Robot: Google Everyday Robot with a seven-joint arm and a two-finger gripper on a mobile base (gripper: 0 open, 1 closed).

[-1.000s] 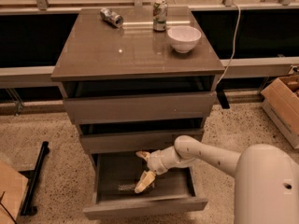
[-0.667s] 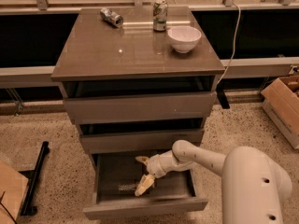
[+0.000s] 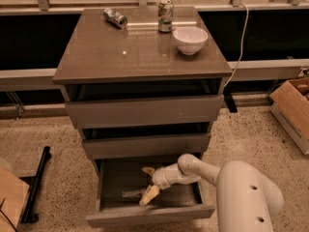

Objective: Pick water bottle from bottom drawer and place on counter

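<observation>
The tool [image 3: 148, 182] reaches into the open bottom drawer [image 3: 149, 215], fingers [image 3: 149, 195] spread wide, just beside the water bottle [image 3: 131, 194] lying inside.

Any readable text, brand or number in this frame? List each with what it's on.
No text reads clearly.
Label on the upright can: too blurred.
Print on the tipped can: too blurred.
Label band on the water bottle in the bottom drawer: too small.
The claw, open inside that drawer beside the bottle: no markings seen.
</observation>
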